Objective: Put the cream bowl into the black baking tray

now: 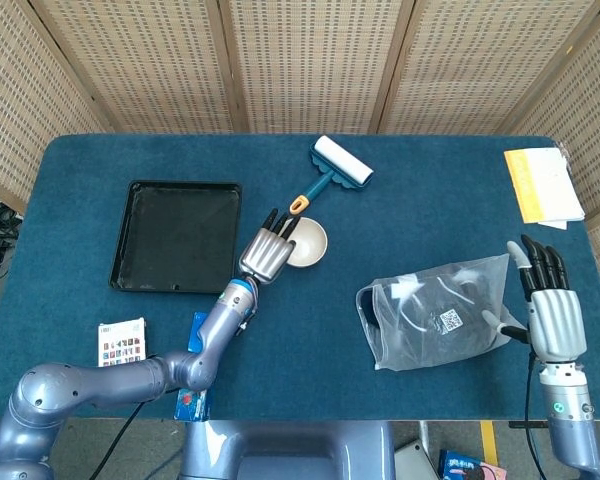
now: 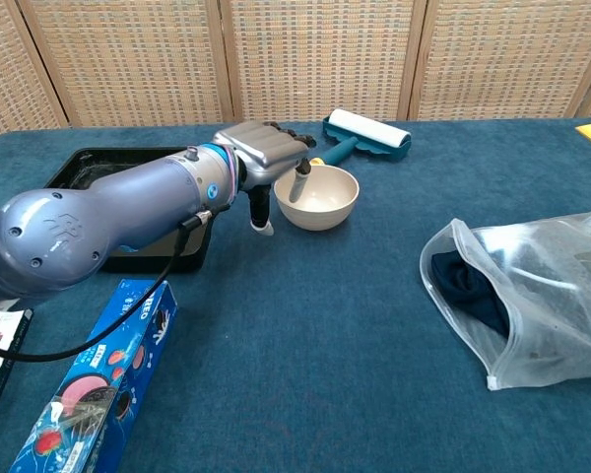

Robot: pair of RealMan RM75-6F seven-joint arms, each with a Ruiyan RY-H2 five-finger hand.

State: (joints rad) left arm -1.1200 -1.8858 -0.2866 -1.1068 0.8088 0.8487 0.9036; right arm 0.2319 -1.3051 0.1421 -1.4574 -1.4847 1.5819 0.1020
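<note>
The cream bowl (image 1: 310,241) (image 2: 326,196) stands upright on the blue table, right of the black baking tray (image 1: 175,250) (image 2: 75,164), which holds nothing. My left hand (image 1: 269,251) (image 2: 264,150) is at the bowl's left rim. Its fingers (image 2: 301,181) reach over the rim into the bowl, while the thumb hangs outside on the left. The fingers are apart and the bowl rests on the table. Far right, my right hand (image 1: 552,310) is held above the table with fingers spread beside a plastic bag, holding nothing.
A teal lint roller (image 1: 335,168) (image 2: 365,133) lies just behind the bowl. A clear plastic bag (image 1: 435,315) (image 2: 532,296) with dark cloth sits at the right. A blue Oreo box (image 2: 97,382) and a card pack (image 1: 120,342) lie near the front left edge. A yellow booklet (image 1: 542,185) is at the far right.
</note>
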